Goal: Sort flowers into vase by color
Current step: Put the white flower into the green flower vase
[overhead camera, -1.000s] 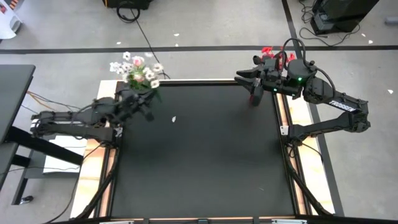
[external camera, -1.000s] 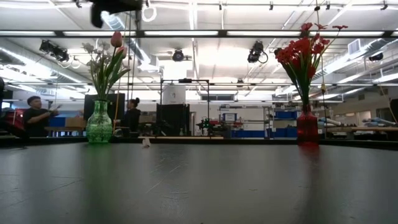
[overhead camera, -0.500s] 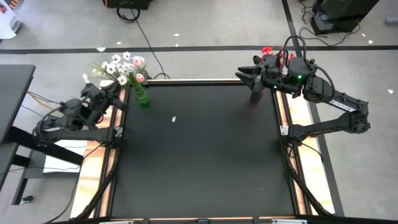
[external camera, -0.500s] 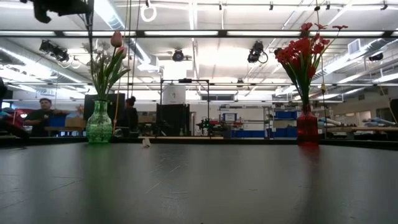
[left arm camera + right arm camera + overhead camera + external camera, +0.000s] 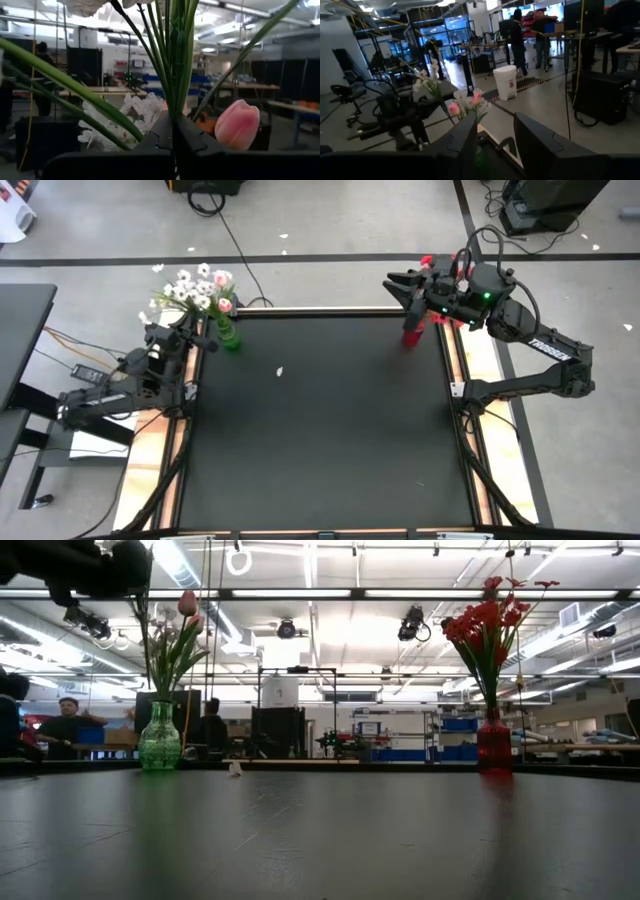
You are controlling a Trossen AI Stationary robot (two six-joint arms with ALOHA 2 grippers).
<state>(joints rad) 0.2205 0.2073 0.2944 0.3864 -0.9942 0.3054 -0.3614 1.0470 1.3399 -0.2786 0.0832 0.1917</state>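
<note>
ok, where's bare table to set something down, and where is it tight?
Nearly the whole black mat is bare between the two arms, save one small white scrap. It is tight at the far corners: the green vase with the left gripper beside it, shut, and the red vase under the open right gripper.

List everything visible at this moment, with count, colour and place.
green vase: one, green glass, far left corner of the table, holding white blooms and pink buds.
red vase: one, red, far right corner, holding red flowers.
white scrap: one, small, on the black tabletop near the green vase.
people: at least two, dark clothing, in the room behind the table.
left gripper: shut, beside the green vase at the left edge.
right gripper: open, empty, above the red vase.
</note>
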